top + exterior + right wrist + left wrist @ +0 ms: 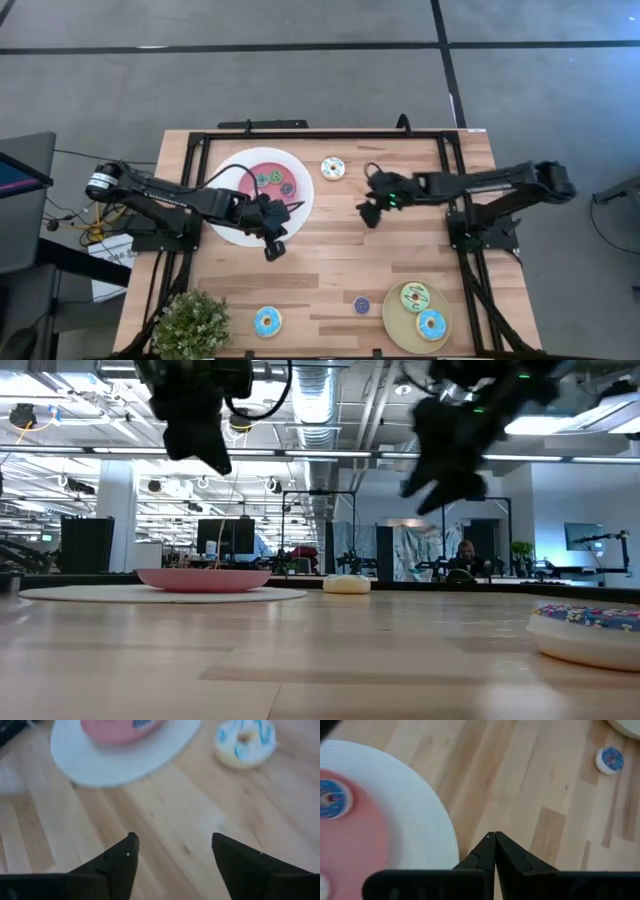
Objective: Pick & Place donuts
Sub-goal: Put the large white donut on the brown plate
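The white plate with a pink centre [232,228] lies at the far left and holds three tiny donuts [274,180]; one tiny blue one [331,800] shows in the left wrist view. A cream donut with blue stripes [333,168] rests flat on the table right of that plate, also in the right wrist view [245,737]. My left gripper [272,248] hangs shut above the table at the plate's near right rim, its fingertips [495,839] closed on nothing. My right gripper [368,212] hovers open near the cream donut, nothing between its fingers [175,845].
A tan plate [396,322] at the near right holds a green donut [415,296] and a blue donut [431,324]. A tiny donut [361,305] and a blue donut [267,321] lie on the near table. A potted plant [190,325] stands at the near left corner.
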You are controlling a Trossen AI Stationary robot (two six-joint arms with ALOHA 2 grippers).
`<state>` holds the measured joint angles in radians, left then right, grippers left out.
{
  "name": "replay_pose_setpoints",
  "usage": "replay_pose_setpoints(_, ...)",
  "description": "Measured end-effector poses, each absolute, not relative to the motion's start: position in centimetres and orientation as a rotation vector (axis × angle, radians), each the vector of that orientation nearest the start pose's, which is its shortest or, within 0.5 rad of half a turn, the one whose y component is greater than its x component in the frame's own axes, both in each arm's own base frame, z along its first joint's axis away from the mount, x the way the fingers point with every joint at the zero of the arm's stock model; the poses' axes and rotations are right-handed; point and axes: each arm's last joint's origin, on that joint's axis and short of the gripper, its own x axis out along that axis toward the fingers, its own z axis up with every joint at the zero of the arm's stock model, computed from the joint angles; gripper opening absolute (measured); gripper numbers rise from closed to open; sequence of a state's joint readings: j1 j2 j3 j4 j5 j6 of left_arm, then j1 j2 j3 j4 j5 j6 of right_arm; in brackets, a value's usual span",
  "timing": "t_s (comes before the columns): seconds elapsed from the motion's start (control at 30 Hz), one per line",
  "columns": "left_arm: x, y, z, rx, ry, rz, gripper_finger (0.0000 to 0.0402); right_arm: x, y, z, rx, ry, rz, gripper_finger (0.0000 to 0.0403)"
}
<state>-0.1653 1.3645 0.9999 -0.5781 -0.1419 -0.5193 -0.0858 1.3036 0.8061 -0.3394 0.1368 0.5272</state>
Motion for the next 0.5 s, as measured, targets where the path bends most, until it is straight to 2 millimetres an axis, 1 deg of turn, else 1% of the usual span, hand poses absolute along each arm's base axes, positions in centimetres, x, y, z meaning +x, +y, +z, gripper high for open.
replay_pose_setpoints(0.07, 26.7, -4.1, 24.2, -0.333, 0.909, 0.184, 0.0000, 27.8, -3.7, 22.7, 0.482, 0.768, -0.459, 0.0264)
replay_pose_setpoints(0.13, 26.0, -4.1, 23.4, -0.336, 0.903, 0.142, 0.0000, 29.8, -5.3, 22.9, 0.494, 0.805, -0.512, 0.0276)
replay_pose_setpoints(0.2, 25.4, -4.0, 23.1, -0.344, 0.852, 0.098, 0.0000, 31.4, -7.2, 23.0, 0.514, 0.873, -0.573, 0.0283)
replay_pose_setpoints(0.27, 24.2, -3.9, 22.8, -0.349, 0.826, 0.082, 0.0000, 33.1, -9.5, 22.8, 0.551, 0.923, -0.641, 0.0285)
replay_pose_setpoints(0.37, 22.3, -3.6, 22.8, -0.358, 0.775, 0.069, 0.0000, 34.6, -13.0, 22.0, 0.614, 1.000, -0.730, 0.0286)
replay_pose_setpoints(0.4, 21.6, -3.4, 22.9, -0.356, 0.758, 0.063, 0.0000, 35.2, -14.1, 21.8, 0.638, 1.001, -0.737, 0.0286)
replay_pose_setpoints(0.5, 19.7, -3.1, 23.6, -0.351, 0.706, 0.056, 0.0000, 36.2, -16.9, 20.5, 0.737, 1.037, -0.758, 0.0286)
